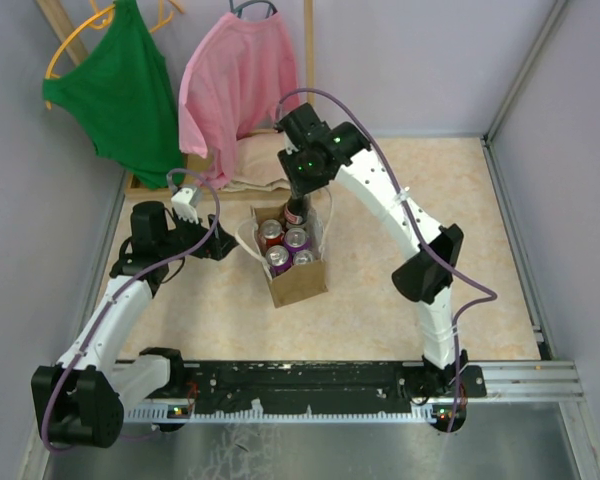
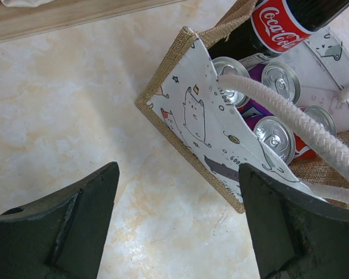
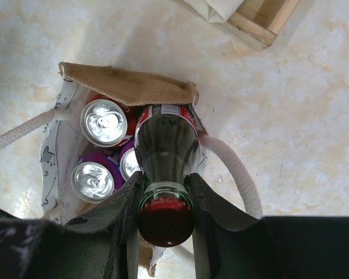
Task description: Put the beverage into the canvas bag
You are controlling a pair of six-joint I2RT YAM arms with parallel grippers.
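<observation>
Quick status from my end. My right end effector [image 3: 166, 200] is clamped shut on the neck of the Coke bottle [image 3: 166, 145], just under the cap. I'm holding it there so the fat body hangs below the fingers and goes in first.

The bottle's lower half is already inside the mouth of the canvas bag [image 1: 298, 285], in the far corner against the burlap wall. That corner looks like the only gap left, since the cans [image 3: 107, 122] fill the rest. I can't tell whether the base is touching the bottom yet.

My left end effector [image 2: 179, 174] is spread wide with nothing in it, sitting low over the desk [image 2: 75, 116] just beside the bag's near side wall, not touching it. My guess is it's parked there to catch the bag if the bottle shoves it sideways.

One white rope handle [image 2: 296, 125] splays outward on each side of the bag.
</observation>
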